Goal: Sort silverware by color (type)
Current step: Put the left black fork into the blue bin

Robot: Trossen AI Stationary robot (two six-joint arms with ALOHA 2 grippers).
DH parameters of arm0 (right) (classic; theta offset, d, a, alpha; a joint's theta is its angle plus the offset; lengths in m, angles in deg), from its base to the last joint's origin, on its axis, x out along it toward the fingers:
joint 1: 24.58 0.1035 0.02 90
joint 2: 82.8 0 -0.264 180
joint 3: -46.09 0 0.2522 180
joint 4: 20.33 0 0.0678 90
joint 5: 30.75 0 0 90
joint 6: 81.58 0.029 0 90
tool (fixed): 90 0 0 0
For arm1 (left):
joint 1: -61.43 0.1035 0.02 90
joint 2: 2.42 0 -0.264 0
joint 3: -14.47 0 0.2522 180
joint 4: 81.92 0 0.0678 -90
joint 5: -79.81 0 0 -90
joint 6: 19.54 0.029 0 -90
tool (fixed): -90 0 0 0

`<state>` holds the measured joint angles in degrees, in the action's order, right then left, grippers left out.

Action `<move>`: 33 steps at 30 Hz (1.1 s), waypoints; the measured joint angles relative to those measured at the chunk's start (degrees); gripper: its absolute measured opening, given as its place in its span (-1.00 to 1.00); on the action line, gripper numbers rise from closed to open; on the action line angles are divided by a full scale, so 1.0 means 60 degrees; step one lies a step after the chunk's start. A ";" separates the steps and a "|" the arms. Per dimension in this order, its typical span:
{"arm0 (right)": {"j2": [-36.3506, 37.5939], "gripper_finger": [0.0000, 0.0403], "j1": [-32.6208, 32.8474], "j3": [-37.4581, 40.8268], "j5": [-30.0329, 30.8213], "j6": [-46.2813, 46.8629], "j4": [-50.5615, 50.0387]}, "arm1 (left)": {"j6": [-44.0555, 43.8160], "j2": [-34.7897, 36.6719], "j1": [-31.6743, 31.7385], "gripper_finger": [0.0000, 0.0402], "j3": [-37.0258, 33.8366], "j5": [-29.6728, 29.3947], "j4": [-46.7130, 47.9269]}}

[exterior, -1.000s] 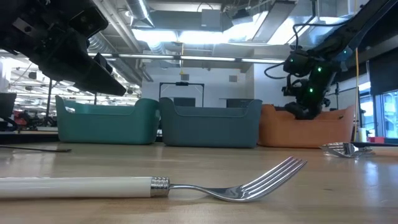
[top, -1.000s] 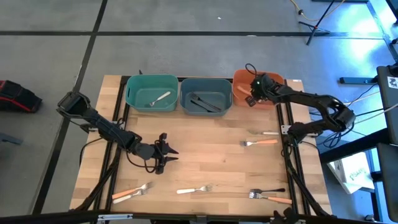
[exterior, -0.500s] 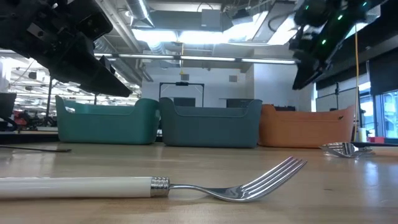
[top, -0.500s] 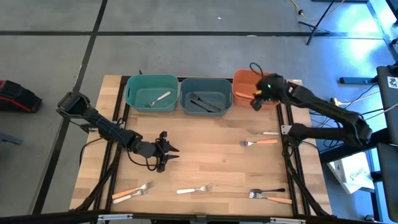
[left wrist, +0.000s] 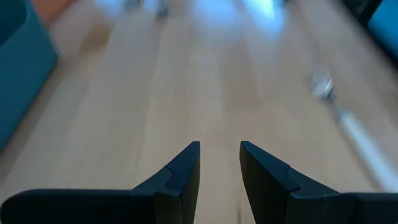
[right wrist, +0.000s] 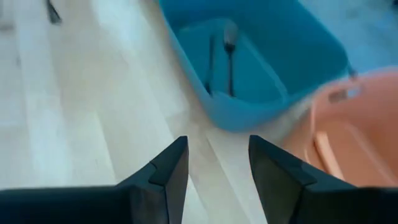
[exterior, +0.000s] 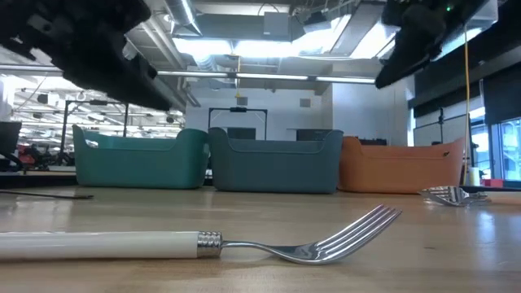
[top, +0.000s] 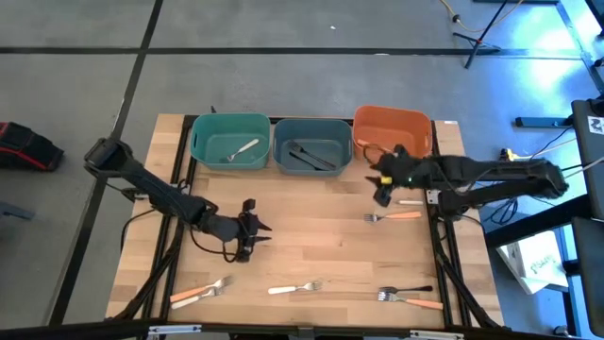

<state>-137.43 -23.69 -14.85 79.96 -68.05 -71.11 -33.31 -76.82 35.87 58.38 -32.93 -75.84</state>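
Observation:
My left gripper (top: 257, 232) (left wrist: 219, 146) hangs open over bare wood left of the table's middle, nothing between its fingers. My right gripper (top: 381, 189) (right wrist: 217, 140) is open and empty, above the table just near of the orange bin (top: 392, 127). A white-handled fork (top: 241, 149) lies in the teal bin (top: 229, 140). Black forks (right wrist: 221, 50) lie in the grey-blue bin (top: 312, 144), and an orange handle (right wrist: 326, 155) shows in the orange bin. Loose forks lie flat on the table: an orange one (top: 392, 216), a white one (top: 294, 287) and others along the near edge.
Three bins stand in a row at the table's far edge. Near the left corner lie an orange and a white fork (top: 198, 291); near the right corner a black and an orange one (top: 411, 296). A small white-handled piece (top: 409, 201) lies by the right rail. Bare wood fills the middle.
My right gripper has risen out of the orange bin and swung toward the table's near edge, and now stands over the wood in front of that bin. My left gripper has risen slightly in place.

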 joint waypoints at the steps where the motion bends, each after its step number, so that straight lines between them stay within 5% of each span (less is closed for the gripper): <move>1: -0.0094 -0.22 0.0348 0.0000 0.0274 0.0051 0.0219 | -0.0205 0.0081 0.0000 -0.46 0.0317 -0.0004 0.1005; 7: -0.0899 -0.22 0.1854 0.0000 0.1055 0.0201 0.0746 | -0.2536 0.0280 -0.0084 -0.46 0.2076 0.0142 0.6710; 12: -0.1546 -0.22 0.2328 0.0004 0.1414 0.0202 0.1187 | -0.4400 0.0285 -0.0073 -0.46 0.2428 0.1054 0.9335; 20: -0.1993 -0.22 0.2356 0.0004 0.1584 0.0008 0.1233 | -0.5034 0.0285 -0.0055 -0.46 0.1731 0.2169 1.0704; 33: -0.1993 -0.22 0.2352 0.0004 0.1753 -0.0043 0.1240 | -0.5200 0.0282 -0.0044 -0.46 0.0237 0.3464 1.0074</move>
<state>-149.39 -9.57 -14.83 90.47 -68.30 -63.67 -64.51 -75.13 35.61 59.81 -12.14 -15.40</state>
